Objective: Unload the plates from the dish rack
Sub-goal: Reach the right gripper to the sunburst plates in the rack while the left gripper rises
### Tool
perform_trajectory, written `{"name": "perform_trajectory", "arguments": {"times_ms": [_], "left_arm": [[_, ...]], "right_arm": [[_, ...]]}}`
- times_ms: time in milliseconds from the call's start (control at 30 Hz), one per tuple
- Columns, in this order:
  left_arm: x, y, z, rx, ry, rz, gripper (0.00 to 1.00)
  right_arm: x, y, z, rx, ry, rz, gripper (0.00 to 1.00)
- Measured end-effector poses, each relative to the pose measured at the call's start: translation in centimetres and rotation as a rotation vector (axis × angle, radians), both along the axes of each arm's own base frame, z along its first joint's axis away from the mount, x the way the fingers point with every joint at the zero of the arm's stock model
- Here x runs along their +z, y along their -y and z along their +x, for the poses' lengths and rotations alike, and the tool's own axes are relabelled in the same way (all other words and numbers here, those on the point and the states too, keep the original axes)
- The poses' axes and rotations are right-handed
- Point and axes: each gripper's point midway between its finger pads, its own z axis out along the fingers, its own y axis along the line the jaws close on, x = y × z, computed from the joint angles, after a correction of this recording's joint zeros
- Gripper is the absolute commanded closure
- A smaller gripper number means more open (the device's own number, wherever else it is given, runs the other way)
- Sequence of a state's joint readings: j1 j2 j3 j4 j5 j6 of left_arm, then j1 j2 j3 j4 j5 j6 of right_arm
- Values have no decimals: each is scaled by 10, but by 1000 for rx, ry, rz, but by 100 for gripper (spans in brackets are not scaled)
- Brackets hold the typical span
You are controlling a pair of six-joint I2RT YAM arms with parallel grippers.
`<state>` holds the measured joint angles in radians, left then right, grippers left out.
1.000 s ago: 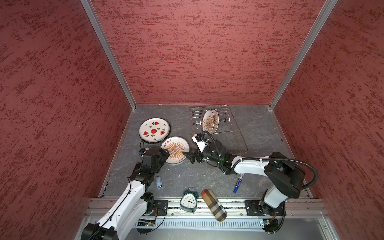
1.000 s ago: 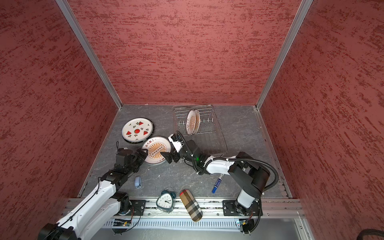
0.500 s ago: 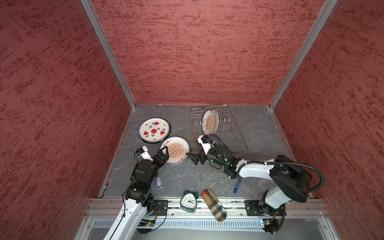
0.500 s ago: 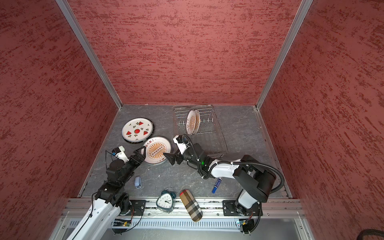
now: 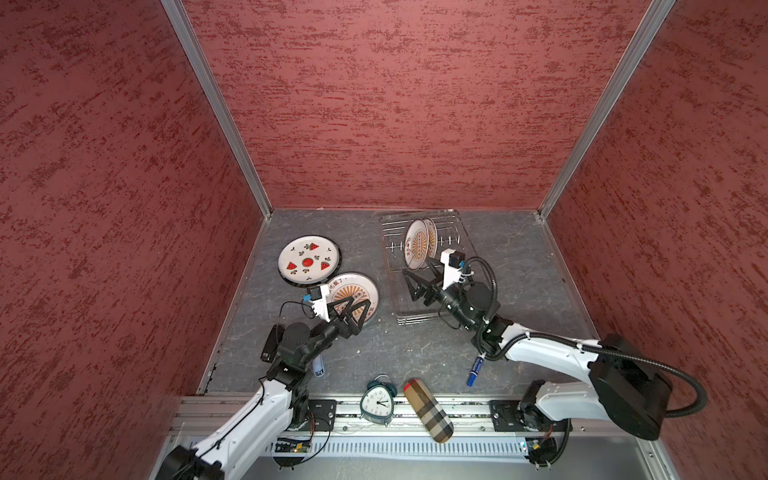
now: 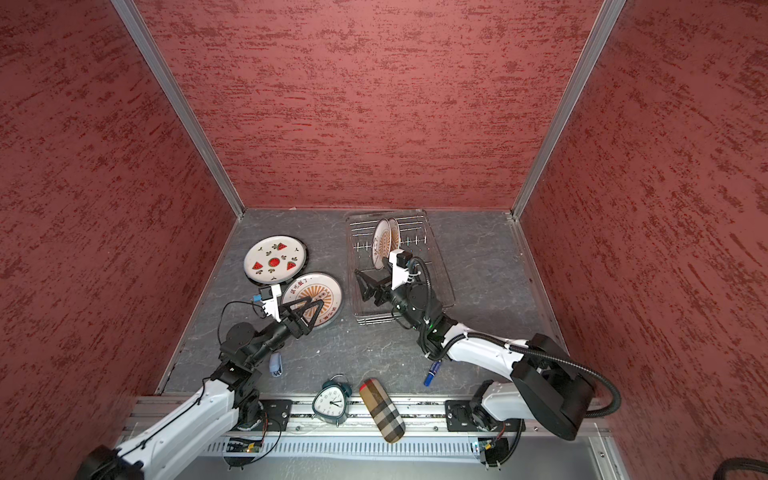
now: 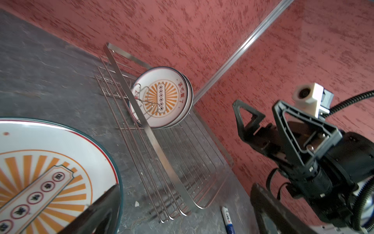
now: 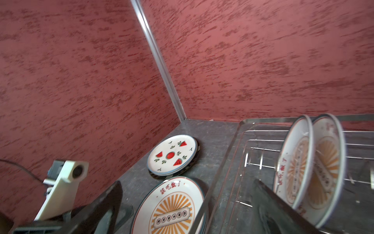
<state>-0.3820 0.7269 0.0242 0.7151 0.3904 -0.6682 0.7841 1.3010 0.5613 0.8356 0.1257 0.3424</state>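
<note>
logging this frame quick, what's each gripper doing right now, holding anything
Left gripper: open, holding nothing, at the flat sunburst plate.
Right gripper: open, holding nothing, over the dish rack.

The left arm (image 5: 249, 419) and right arm (image 5: 548, 352) have white shells over the long links and black motor housings at the joints. The left tool (image 5: 356, 306) and right tool (image 7: 259, 113) are black, each finger an open triangular frame. A white camera mount (image 5: 450, 266) with a dark round lens sits on each wrist. A ribbed black hose (image 7: 353, 99) follows the right arm, and a thin black cable (image 5: 293, 302) serves the left wrist. Black base plates (image 5: 322, 411) sit on a silver rail (image 5: 469, 411).
</note>
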Motion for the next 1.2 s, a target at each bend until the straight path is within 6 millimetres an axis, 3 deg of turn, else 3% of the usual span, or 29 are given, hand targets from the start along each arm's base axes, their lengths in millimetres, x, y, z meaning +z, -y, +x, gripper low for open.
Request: {"name": "perform_trajectory", "arguments": {"times_ms": [167,367,467,700,867,1067,1200], "left_arm": [[3,16,-6,-97,30,-2,1],[11,21,-4,-117,66,6,1],[12,22,-3,-120,75,12,0],[13,27,-5,-120,96,38,1],[15,30,-7,-109,114,51,1],[12,29,-5,-86,108,70,1],[12,26,-4,-70,105,77,1]], "right_arm": [[-8,28,25,-124,-81,-30,1],[8,36,57,-210,-135,-59,5],[7,32,71,-234,-166,-91,17],[-15,21,110,-297,-270,-223,59],[-30,24,129,-367,-331,-306,63],[-38,25,144,-424,-371,-384,75],[-46,29,155,-479,-398,-432,76]]}}
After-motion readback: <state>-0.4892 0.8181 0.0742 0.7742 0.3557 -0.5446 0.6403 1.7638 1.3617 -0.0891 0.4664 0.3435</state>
